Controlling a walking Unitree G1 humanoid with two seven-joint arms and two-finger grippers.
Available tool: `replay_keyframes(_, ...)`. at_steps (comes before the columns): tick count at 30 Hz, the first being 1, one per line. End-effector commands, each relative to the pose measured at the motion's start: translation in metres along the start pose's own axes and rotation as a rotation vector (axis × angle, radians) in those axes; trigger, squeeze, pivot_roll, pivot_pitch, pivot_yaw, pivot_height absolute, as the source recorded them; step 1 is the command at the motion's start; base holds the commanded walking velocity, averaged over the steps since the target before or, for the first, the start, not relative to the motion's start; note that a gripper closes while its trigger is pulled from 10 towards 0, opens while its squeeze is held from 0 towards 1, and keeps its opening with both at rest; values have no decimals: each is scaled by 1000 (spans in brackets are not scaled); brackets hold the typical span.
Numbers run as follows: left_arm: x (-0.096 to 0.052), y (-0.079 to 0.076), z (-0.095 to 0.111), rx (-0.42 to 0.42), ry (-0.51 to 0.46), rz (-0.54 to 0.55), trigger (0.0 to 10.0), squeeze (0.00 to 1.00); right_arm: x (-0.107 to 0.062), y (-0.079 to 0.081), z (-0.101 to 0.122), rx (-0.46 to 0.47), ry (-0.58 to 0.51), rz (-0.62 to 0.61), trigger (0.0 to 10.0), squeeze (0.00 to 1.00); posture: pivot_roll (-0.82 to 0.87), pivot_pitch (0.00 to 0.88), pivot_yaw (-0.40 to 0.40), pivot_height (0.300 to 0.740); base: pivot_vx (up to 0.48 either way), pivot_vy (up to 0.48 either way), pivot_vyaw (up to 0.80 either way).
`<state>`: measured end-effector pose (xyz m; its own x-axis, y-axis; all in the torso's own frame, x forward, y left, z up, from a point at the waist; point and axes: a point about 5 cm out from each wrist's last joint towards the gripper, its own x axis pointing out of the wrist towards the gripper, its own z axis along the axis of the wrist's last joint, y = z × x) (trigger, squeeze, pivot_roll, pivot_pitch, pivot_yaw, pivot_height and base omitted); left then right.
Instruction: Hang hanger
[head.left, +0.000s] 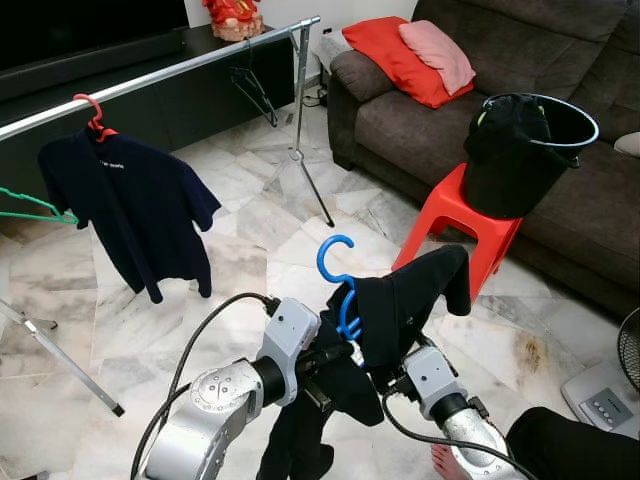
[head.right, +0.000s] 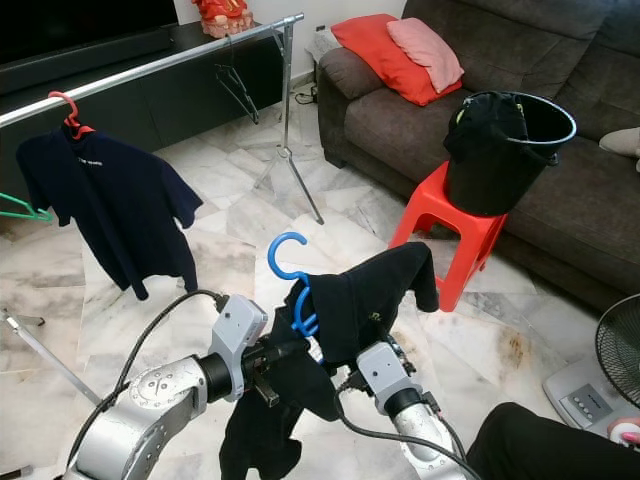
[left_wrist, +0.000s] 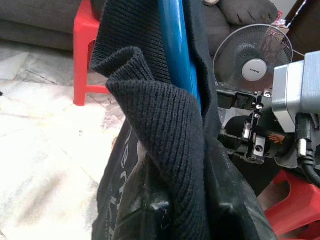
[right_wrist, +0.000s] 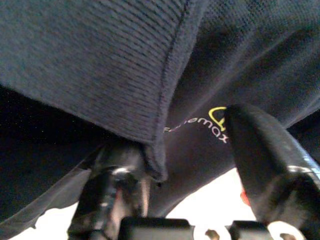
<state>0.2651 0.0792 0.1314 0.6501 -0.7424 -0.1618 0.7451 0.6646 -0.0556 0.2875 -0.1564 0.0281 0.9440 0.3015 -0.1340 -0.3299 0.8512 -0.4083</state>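
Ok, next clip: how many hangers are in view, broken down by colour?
Blue hanger, carrying the black garment at the end effectors: 1
Red hanger, on the rail with the navy shirt: 1
Green hanger, at the left edge: 1
Black hanger, bare, on the rail: 1
Total: 4 hangers

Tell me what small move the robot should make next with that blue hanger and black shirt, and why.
Probably lift the blue plastic hanger toward the silver metal clothes rail. Its hook points up, free, well below the rail, and the black knit shirt is already draped on it between the left end effector and right end effector.
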Motion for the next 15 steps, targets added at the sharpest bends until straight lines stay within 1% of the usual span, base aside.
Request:
replay_keyframes(1,0,-8,9,6,-46,-38,10000,0,0,-2,0,9,-4,-13,0,0,44,146,-21,740,0,0,0)
replay_keyframes(9,0,-9,8,4,-47,-36,10000,0,0,0,1,24,-12,20,0,0,45,146,-21,740,0,0,0)
replay_keyframes(15,0,-9,9,3,-51,-36,10000,0,0,4,2,34,-20,68,0,0,42,145,-22,740,0,0,0)
